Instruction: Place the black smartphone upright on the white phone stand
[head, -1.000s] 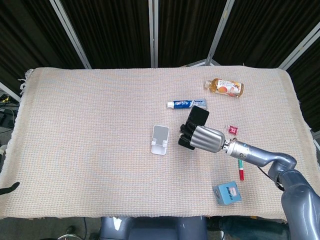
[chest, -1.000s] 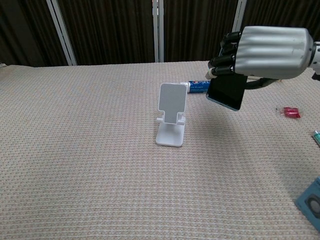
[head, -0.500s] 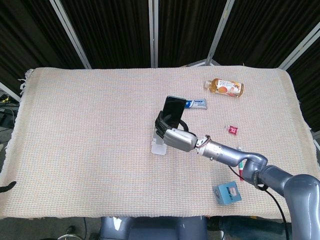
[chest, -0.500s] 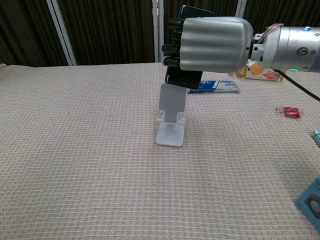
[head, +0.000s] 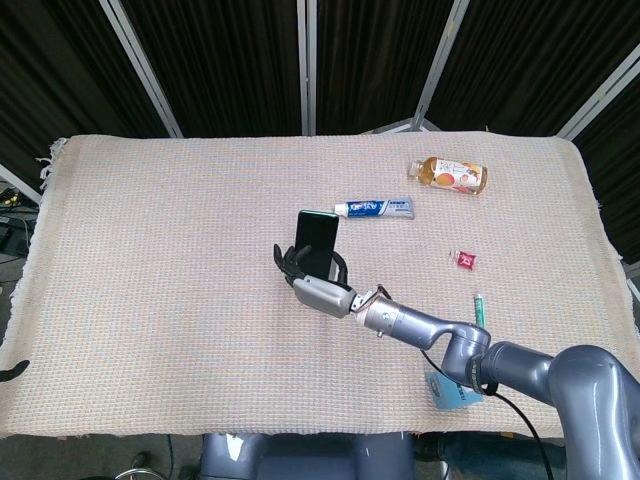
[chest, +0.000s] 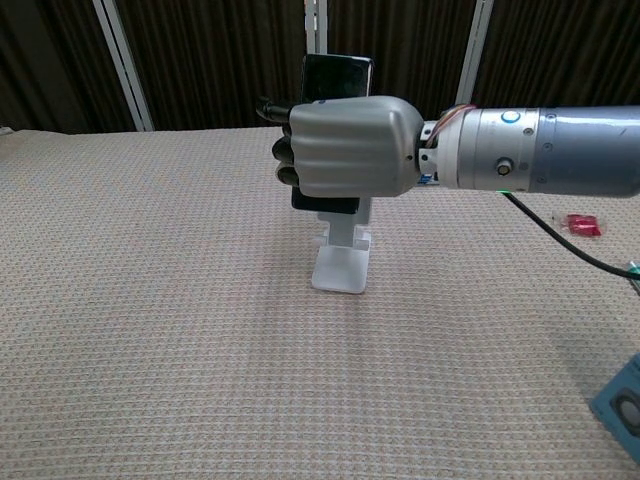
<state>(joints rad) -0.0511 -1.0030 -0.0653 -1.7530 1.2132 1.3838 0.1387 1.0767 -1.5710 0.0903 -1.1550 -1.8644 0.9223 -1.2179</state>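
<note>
My right hand (head: 318, 287) (chest: 350, 148) grips the black smartphone (head: 317, 238) (chest: 338, 76) upright, fingers wrapped round its lower half. In the chest view the phone's lower edge hangs in front of the back plate of the white phone stand (chest: 340, 268), slightly left of its middle. Only the stand's foot and lip show below the hand; whether phone and stand touch is hidden. In the head view hand and phone cover the stand. A dark tip (head: 14, 372) at the left edge may be my left hand.
On the woven beige cloth (head: 160, 250) lie a toothpaste tube (head: 373, 208), an orange drink bottle (head: 447, 174), a small red packet (head: 466, 259) (chest: 583, 224), a green pen (head: 478, 308) and a blue box (head: 455, 390) (chest: 625, 400), all to the right.
My right hand carried the phone leftward from beside the stand, turned it upright, and now holds it over the stand. The stand has not moved.
</note>
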